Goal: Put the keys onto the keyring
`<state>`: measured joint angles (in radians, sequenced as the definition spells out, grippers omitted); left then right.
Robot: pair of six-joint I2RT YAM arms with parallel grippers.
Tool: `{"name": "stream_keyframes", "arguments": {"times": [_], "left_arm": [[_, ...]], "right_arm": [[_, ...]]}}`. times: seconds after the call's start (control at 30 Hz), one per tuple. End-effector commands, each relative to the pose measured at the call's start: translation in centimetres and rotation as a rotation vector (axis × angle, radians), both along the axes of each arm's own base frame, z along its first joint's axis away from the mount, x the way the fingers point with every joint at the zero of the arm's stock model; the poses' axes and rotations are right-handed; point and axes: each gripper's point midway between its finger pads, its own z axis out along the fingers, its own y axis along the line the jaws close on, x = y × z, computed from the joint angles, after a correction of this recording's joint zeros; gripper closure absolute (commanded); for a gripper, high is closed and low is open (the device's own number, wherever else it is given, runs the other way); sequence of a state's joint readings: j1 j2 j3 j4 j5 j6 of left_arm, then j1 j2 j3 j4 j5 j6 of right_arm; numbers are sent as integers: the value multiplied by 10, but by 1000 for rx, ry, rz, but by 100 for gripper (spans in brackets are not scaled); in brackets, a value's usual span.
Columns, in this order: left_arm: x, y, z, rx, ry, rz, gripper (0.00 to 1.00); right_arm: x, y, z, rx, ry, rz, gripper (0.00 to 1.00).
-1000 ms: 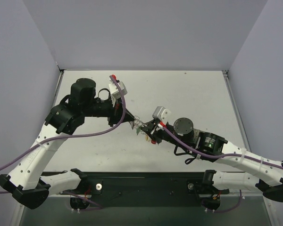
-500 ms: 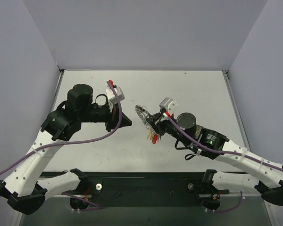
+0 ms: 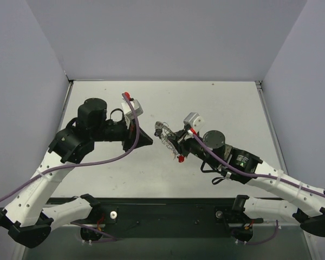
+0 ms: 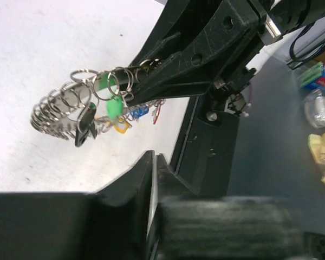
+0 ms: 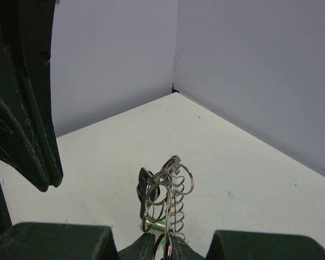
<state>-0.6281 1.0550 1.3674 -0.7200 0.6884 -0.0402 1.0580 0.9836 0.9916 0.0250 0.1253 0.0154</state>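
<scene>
the left hand (image 3: 147,140), pressed together and empty, has drawn back left of centre, leaving the grey coiled metal keyring (image 3: 163,131) pinched aloft by the right hand (image 3: 171,138) alone. the tiny coloured-head keys (image 4: 114,108) dangle from it, so the threading looks largely done.

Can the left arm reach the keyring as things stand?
Probably yes: the left gripper points at the keyring, held aloft by the right gripper, with only open air between them. Its jaws are shut, though.
</scene>
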Motion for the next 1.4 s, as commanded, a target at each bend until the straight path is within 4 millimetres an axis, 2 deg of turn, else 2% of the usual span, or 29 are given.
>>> {"name": "stream_keyframes", "arguments": {"times": [0.0, 0.1, 0.17, 0.3, 0.37, 0.4, 0.47, 0.5, 0.7, 0.87, 1.1, 1.23, 1.27, 1.37], "left_arm": [[10, -9, 19, -69, -70, 6, 69], [20, -10, 13, -60, -93, 37, 52], [23, -10, 9, -56, -102, 53, 51], [34, -13, -12, -17, -124, 113, 47], [32, -18, -16, -11, -146, 110, 46], [38, -19, -13, -20, -179, 143, 45], [36, -21, -17, -20, -218, 151, 44], [42, -20, -12, -32, -255, 196, 43], [46, -9, -2, -63, -452, 300, 43], [46, -4, -2, -43, -537, 332, 46], [36, -15, 6, -107, -675, 279, 54], [37, -18, 4, -92, -695, 266, 64], [38, -19, 12, -116, -713, 271, 66], [38, -21, 12, -118, -728, 267, 71]], "right_arm": [[-2, 0, 40, 132, -79, 14, 100], [-5, -1, 39, 142, -84, 24, 100], [-5, -3, 40, 146, -86, 24, 100], [-6, -2, 40, 149, -87, 28, 100], [-7, -2, 40, 148, -86, 33, 100], [-7, -2, 40, 148, -86, 34, 100], [-7, -2, 39, 147, -85, 34, 100], [-7, -1, 39, 145, -84, 34, 100], [-6, 0, 39, 144, -84, 31, 100], [-4, 1, 37, 137, -80, 28, 100], [-3, 4, 36, 132, -77, 31, 100], [-2, 4, 37, 133, -78, 30, 100], [-3, 4, 37, 132, -79, 33, 100], [-3, 4, 36, 130, -77, 33, 100]]}}
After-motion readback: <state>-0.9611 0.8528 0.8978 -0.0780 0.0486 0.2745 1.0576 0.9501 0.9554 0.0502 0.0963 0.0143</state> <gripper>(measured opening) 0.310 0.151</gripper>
